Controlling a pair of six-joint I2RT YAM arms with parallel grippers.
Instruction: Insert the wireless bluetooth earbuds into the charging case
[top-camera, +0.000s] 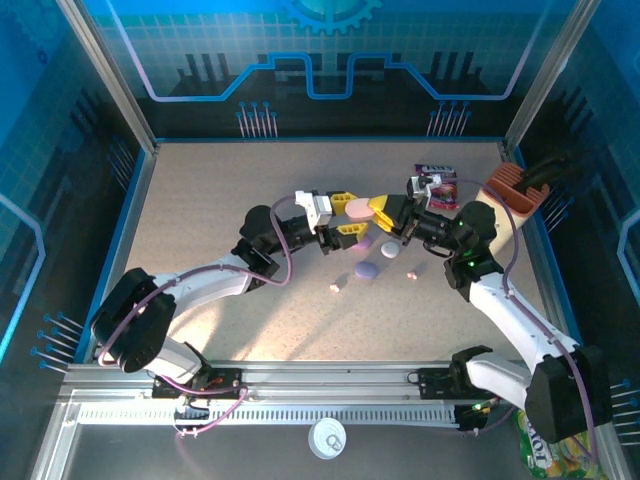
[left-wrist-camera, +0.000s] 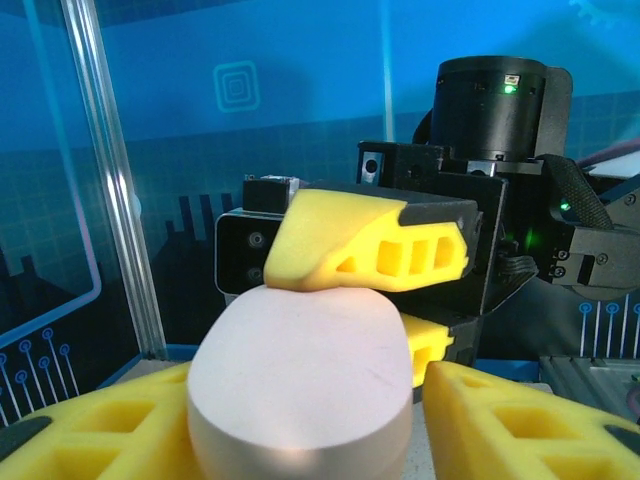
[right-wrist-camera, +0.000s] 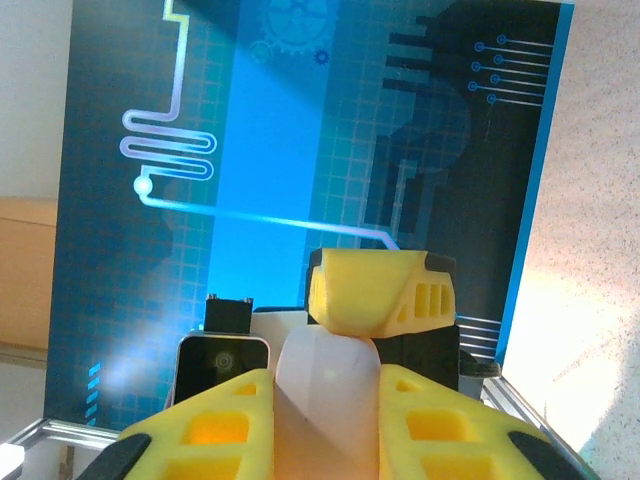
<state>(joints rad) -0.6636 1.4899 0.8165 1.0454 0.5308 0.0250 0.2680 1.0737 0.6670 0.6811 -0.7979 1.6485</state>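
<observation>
My right gripper (top-camera: 383, 213) clamps the pink case (top-camera: 357, 208) from three o'clock; my left gripper (top-camera: 346, 215) straddles it from nine, jaws apart.

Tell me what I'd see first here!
The right hand pinches a pink case over the middle of the table. The left hand has its yellow fingers on either side of it. A purple case lies on the table, nearer the arms' bases.

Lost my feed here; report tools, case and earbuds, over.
Right tool shut on pink case, off the table. Left tool astride same case, gap on one side. Earbuds loose on table. Nothing blocking.
</observation>
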